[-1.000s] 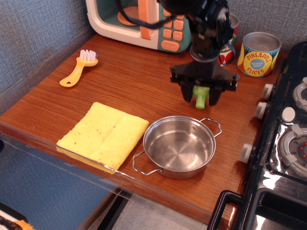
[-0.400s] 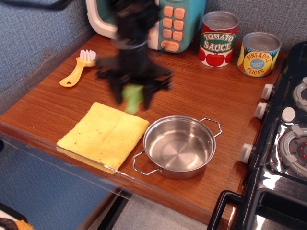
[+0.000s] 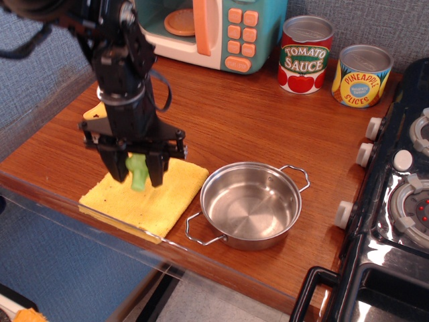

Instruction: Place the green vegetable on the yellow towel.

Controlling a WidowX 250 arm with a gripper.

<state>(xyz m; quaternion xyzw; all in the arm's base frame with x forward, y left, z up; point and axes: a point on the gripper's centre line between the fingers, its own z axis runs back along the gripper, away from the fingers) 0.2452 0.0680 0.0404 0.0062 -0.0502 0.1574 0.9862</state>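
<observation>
Since a second ago the arm has swung from beside the tomato sauce can (image 3: 305,54) across the bench (image 3: 248,114) to its left side, carrying the green vegetable (image 3: 137,170) with it; the steel pan (image 3: 249,204) and both cans lie where they did.

The far part of the yellow towel (image 3: 147,198) is now covered by the arm, but most of it still shows. The yellow brush seen earlier is almost wholly hidden behind the arm, and the arm's upper part runs off the top left corner. Most of the vegetable shows between the black fingers (image 3: 156,171), its head up and its stem pointing down.

Both fingers point down and stand narrow, closed against the vegetable on either side. Whether the vegetable touches the towel or hangs just above it cannot be told from this view; it sits over the towel's middle. The pineapple slices can (image 3: 362,75) stands beside the tomato one, near the toy microwave (image 3: 208,30).
</observation>
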